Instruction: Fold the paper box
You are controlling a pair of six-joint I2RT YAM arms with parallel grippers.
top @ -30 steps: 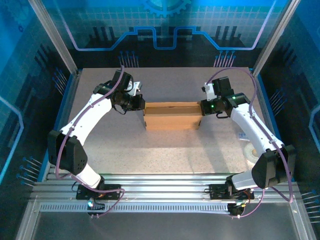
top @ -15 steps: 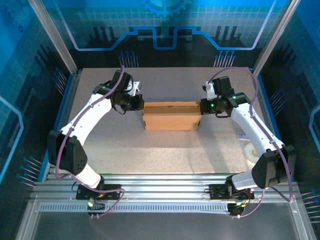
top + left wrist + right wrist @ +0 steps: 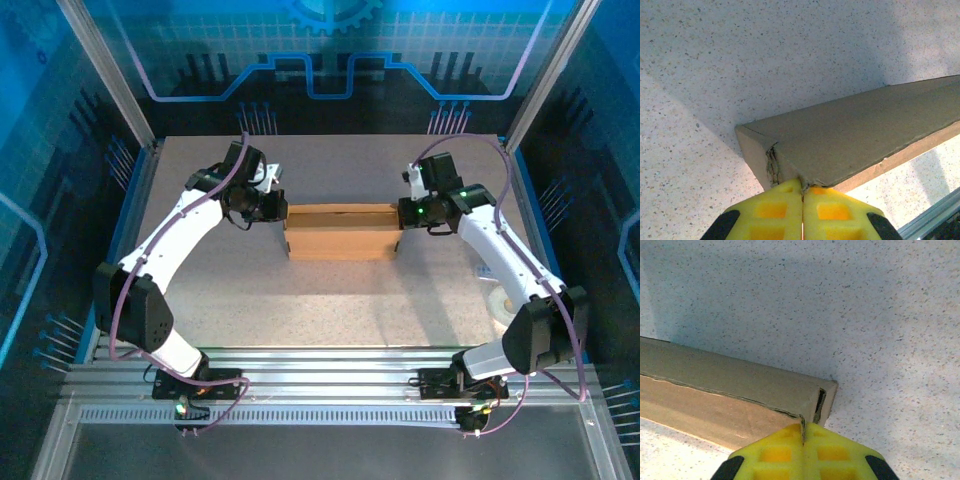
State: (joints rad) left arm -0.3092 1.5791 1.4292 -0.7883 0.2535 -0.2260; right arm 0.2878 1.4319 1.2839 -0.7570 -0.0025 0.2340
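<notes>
The paper box (image 3: 342,232) is a slim brown cardboard carton lying across the middle of the table, long side left to right. My left gripper (image 3: 282,208) is shut on the box's left end; in the left wrist view its yellow fingers (image 3: 777,210) pinch the cardboard edge at the paper box (image 3: 860,135) corner. My right gripper (image 3: 400,214) is shut on the right end; in the right wrist view the yellow fingers (image 3: 832,452) clamp a thin cardboard edge of the paper box (image 3: 730,380) beside an open slot at its end.
The speckled table (image 3: 330,300) surrounds the box. A white roll-like object (image 3: 497,300) lies at the right edge near the right arm. Metal rails (image 3: 330,385) run along the near edge. Frame posts and blue panels stand at the back and sides.
Both grippers have pressed a little closer on the box ends. The box sits very slightly further left than a second ago. The arms have barely shifted.
</notes>
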